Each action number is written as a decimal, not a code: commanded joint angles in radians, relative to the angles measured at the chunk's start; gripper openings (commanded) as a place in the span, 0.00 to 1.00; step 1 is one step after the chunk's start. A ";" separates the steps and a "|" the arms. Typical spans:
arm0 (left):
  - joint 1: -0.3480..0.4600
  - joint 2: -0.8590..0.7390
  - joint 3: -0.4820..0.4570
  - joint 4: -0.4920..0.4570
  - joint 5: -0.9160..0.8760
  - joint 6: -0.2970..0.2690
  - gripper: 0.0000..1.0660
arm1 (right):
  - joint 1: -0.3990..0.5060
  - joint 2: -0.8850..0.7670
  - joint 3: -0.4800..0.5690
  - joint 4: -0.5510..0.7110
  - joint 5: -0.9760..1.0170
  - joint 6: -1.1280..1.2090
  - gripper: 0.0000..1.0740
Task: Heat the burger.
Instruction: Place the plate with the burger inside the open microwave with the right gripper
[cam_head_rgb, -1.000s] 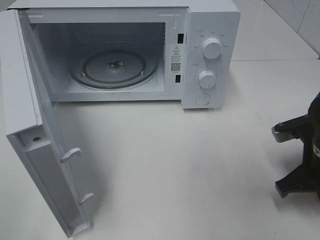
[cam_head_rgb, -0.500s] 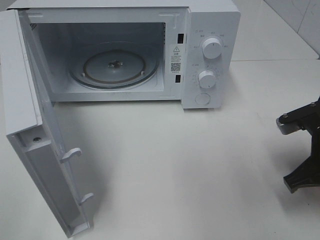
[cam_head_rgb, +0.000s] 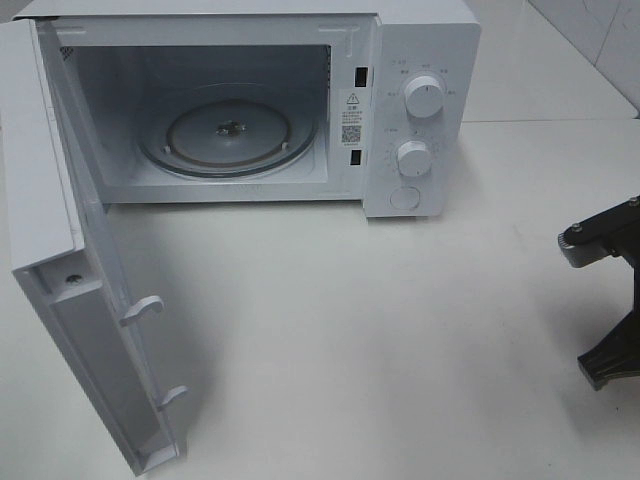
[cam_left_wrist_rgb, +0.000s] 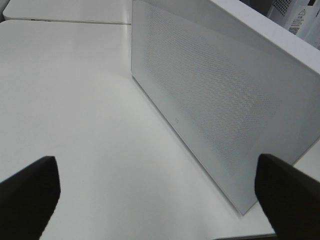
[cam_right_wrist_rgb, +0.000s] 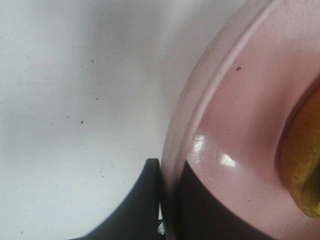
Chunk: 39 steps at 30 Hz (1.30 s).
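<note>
My right claw (cam_right_wrist_rgb: 167, 202) is clamped on the rim of the pink plate (cam_right_wrist_rgb: 235, 115). 1 dark finger (cam_right_wrist_rgb: 142, 200) sits outside the rim and the other lies on the plate's inner surface, with the rim pinched between them. The burger (cam_right_wrist_rgb: 302, 160) rests on that plate, and my right wrist view catches only a golden-yellow sliver of it at the frame's edge. In the high view plate and burger lie out of frame. Only part of my right arm (cam_head_rgb: 612, 232) shows there, at the right edge, well apart from the microwave (cam_head_rgb: 420, 60). My left claw (cam_left_wrist_rgb: 160, 200) is spread wide, its 2 fingertips (cam_left_wrist_rgb: 30, 195) far apart with only the white table (cam_left_wrist_rgb: 75, 100) between them, near the dotted outer face of the door (cam_left_wrist_rgb: 225, 100). That door stands swung open toward the left, exposing the glass turntable (cam_head_rgb: 228, 135) inside the cavity. 2 knobs (cam_head_rgb: 424, 97) sit one above the other on the microwave's front panel.
</note>
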 joint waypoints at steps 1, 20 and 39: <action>0.004 -0.019 0.004 -0.001 -0.013 -0.005 0.92 | 0.043 -0.018 -0.005 -0.049 0.064 -0.009 0.00; 0.004 -0.019 0.004 -0.001 -0.013 -0.005 0.92 | 0.306 -0.072 -0.005 -0.027 0.113 -0.008 0.00; 0.004 -0.019 0.004 -0.001 -0.013 -0.005 0.92 | 0.496 -0.078 -0.005 -0.027 0.162 -0.008 0.00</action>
